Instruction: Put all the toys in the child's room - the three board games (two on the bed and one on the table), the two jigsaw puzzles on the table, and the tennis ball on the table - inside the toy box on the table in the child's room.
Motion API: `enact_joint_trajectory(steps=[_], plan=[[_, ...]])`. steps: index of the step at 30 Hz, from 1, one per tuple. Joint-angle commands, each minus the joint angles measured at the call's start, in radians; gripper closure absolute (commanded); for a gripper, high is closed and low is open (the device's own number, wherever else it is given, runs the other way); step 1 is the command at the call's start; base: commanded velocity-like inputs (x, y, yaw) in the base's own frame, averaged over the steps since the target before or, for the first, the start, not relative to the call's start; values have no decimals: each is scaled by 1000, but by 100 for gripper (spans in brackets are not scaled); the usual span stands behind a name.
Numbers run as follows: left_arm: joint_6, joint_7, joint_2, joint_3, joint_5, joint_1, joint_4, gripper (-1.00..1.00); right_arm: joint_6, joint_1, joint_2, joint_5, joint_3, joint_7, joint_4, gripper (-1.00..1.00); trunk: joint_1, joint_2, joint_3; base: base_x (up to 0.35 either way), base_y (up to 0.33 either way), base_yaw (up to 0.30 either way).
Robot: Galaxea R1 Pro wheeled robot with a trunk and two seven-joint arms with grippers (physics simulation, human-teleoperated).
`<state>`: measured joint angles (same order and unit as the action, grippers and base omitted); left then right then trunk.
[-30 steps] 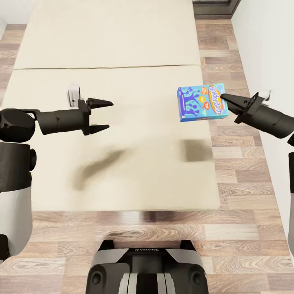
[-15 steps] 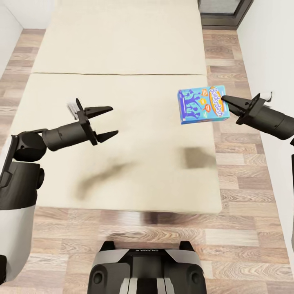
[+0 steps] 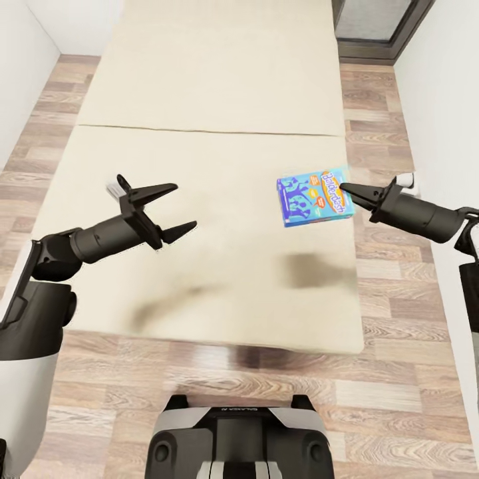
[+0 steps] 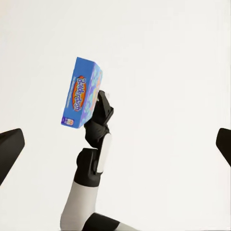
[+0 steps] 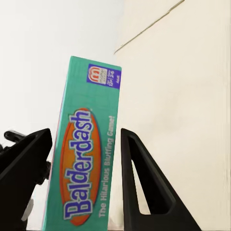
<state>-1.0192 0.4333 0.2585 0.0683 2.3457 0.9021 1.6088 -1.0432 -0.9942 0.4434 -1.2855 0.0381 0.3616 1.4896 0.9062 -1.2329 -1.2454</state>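
Right tool (image 3: 347, 193) clamped on the Balderdash board game (image 3: 313, 197) by its edge, box held in the air above the bed (image 3: 219, 120), near the bed's right side, shadow on the mattress beneath. Left tool (image 3: 170, 210) spread wide, nothing in it, over the left half of the bed. Wood floor (image 3: 379, 399) around.
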Motion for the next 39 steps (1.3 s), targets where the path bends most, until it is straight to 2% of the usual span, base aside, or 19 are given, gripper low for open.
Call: enact_joint_trajectory(steps=[1,6,13,21,27,39], plan=[[-1,5,1,1,11,6,0,-100,-4,-1,0,4,-2,-3,3,100,-4,7,4,0,0,103],[-4,-8,9,-1,11,16,0,-100,-4,-4,3,-13,-9,-40,20,100,-23,42,28,0,0,102],[-5,-15,42,-4,11,20,-1,-100,-4,0,8,-58,-21,-63,56,100,-50,91,60,0,0,102],[-1,-4,46,3,10,20,-1,-100,-4,-3,11,-72,-19,-67,70,100,-81,147,97,0,0,101],[1,3,44,8,5,21,-1,-100,-4,0,21,-108,-18,-68,74,100,-104,189,125,0,0,101],[3,58,40,24,-1,25,-1,-100,-4,1,29,-139,-24,-69,77,100,-150,273,181,0,0,101]])
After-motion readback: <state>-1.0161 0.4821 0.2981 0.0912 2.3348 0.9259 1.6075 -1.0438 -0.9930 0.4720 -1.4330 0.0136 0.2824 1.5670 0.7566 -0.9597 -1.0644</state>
